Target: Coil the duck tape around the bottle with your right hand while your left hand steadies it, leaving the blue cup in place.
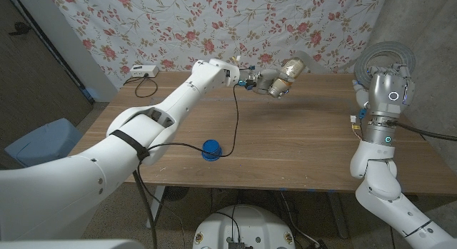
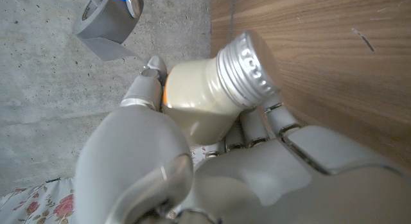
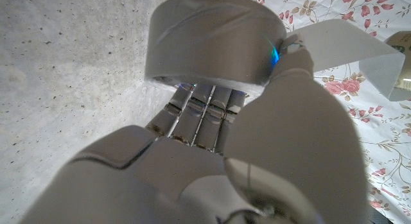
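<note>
While my left hand (image 1: 273, 83) clamps its fingers on the bottle (image 1: 292, 69) above the desk (image 1: 300, 135) for wrapping, my right hand (image 3: 257, 121) grips the tape (image 3: 212, 38), apparently well apart.

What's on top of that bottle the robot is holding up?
A ribbed silver screw cap closes the bottle, which the left hand grips around its body. The contents look creamy and pale; the bottle's lower part sticks out past the hand, so its base end can be seen.
</note>
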Available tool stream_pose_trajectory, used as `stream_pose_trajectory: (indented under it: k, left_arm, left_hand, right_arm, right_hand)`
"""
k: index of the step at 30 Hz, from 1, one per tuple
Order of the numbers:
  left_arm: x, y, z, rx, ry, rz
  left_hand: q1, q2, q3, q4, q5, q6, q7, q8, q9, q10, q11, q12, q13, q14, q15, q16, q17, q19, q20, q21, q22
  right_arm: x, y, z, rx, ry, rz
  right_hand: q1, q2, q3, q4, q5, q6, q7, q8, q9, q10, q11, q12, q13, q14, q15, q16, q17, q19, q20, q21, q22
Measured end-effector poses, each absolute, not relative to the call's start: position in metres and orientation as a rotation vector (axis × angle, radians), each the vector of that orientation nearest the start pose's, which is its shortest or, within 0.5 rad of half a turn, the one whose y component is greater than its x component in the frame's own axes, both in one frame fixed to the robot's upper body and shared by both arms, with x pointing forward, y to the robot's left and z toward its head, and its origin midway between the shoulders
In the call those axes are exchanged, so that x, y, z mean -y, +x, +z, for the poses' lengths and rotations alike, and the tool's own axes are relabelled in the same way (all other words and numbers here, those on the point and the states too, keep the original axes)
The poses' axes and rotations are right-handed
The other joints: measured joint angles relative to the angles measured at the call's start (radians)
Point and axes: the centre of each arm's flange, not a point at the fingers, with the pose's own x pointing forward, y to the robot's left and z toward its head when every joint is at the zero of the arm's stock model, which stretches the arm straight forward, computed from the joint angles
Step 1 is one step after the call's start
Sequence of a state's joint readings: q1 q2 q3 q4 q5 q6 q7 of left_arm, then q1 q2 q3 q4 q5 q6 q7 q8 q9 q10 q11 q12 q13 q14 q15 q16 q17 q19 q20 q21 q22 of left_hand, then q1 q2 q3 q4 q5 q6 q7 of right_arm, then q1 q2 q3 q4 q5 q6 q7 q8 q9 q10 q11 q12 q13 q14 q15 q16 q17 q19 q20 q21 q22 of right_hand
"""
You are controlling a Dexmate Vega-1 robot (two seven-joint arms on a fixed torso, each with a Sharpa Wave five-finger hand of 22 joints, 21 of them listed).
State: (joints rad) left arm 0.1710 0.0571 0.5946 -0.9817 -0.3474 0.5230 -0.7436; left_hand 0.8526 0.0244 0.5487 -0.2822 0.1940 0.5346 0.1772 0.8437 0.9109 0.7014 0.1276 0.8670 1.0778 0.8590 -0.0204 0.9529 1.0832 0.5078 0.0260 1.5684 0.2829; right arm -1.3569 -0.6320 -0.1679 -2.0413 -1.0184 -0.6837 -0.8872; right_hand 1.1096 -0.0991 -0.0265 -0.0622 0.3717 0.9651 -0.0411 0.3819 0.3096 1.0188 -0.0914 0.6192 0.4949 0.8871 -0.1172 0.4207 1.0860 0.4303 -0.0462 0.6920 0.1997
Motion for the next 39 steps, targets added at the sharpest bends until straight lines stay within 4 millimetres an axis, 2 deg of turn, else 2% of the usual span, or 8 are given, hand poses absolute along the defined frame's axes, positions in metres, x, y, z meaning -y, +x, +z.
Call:
stream_pose_trajectory:
  k: [5, 12, 16, 29, 36, 39]
  left_arm:
    - [0.018, 0.654, 0.121, 0.061, 0.345, -1.101]
    - [0.022, 0.651, 0.120, 0.078, 0.316, -1.143]
    - [0.026, 0.648, 0.120, 0.097, 0.300, -1.168]
    - [0.038, 0.645, 0.115, 0.105, 0.231, -1.241]
    - [0.043, 0.651, 0.109, 0.072, 0.184, -1.238]
    - [0.050, 0.647, 0.112, 0.097, 0.143, -1.308]
  left_hand:
    - [0.000, 0.000, -0.026, 0.026, -0.010, 0.000, 0.000, 0.000, 0.016, 0.002, 0.002, 0.011, 0.027, 0.000, -0.001, 0.026, 0.035, 0.016, -0.016, 0.000, -0.005]
    - [0.000, 0.000, -0.026, 0.026, -0.010, 0.001, 0.001, 0.000, 0.054, 0.002, 0.002, 0.024, 0.042, -0.001, -0.003, 0.043, 0.075, 0.015, -0.015, 0.000, -0.005]
    - [0.000, 0.000, -0.026, 0.026, -0.010, 0.001, 0.001, 0.000, 0.060, 0.002, 0.001, 0.024, 0.051, -0.001, -0.003, 0.043, 0.080, 0.015, -0.015, 0.000, -0.005]
    - [0.000, 0.000, -0.026, 0.026, -0.012, 0.001, 0.001, 0.000, 0.081, 0.002, 0.002, 0.029, 0.084, -0.001, -0.003, 0.066, 0.113, 0.030, -0.030, 0.004, -0.009]
    - [0.000, 0.000, -0.026, 0.026, -0.012, 0.001, 0.002, 0.000, 0.096, 0.002, 0.002, 0.030, 0.104, -0.001, -0.003, 0.078, 0.125, 0.033, -0.033, 0.004, -0.009]
    - [0.000, 0.000, -0.026, 0.026, -0.012, 0.002, 0.001, 0.000, 0.097, 0.002, 0.001, 0.033, 0.109, -0.001, -0.003, 0.082, 0.131, 0.036, -0.036, 0.004, -0.009]
  right_arm:
    - [0.341, 0.433, -0.015, 0.832, -1.301, -1.300]
    - [0.341, 0.439, -0.020, 0.831, -1.281, -1.270]
    - [0.341, 0.442, -0.022, 0.830, -1.272, -1.251]
    - [0.343, 0.455, -0.028, 0.821, -1.256, -1.189]
    - [0.341, 0.456, -0.028, 0.833, -1.231, -1.167]
    - [0.343, 0.463, -0.030, 0.822, -1.216, -1.161]
  right_hand:
    - [0.000, 0.000, -0.004, 0.004, 0.000, 0.000, 0.000, 0.002, 0.000, 0.000, 0.000, -0.001, 0.003, 0.003, 0.003, -0.004, 0.004, 0.000, 0.000, 0.000, 0.000]
    - [-0.001, 0.001, -0.005, 0.003, 0.000, 0.000, 0.000, 0.003, -0.002, 0.006, 0.006, -0.006, 0.003, 0.008, -0.003, -0.011, 0.005, 0.000, 0.000, 0.007, 0.000]
    - [-0.001, 0.001, -0.005, 0.003, 0.006, 0.011, 0.011, 0.003, -0.007, 0.016, 0.016, -0.008, -0.012, 0.025, -0.005, -0.014, 0.005, 0.018, 0.003, 0.021, -0.005]
    - [-0.001, 0.001, -0.006, 0.003, 0.016, 0.014, 0.014, 0.003, -0.020, 0.028, 0.018, -0.015, -0.019, 0.042, -0.015, -0.030, -0.003, 0.024, -0.002, 0.031, -0.007]
    - [-0.001, 0.001, -0.007, 0.002, 0.021, 0.015, 0.014, 0.002, -0.023, 0.028, 0.018, -0.016, -0.015, 0.044, -0.014, -0.037, -0.007, 0.024, -0.002, 0.031, -0.010]
    - [-0.001, 0.001, -0.007, 0.002, 0.021, 0.016, 0.012, 0.000, -0.023, 0.028, 0.018, -0.017, -0.015, 0.044, -0.014, -0.038, -0.008, 0.024, -0.002, 0.031, -0.010]
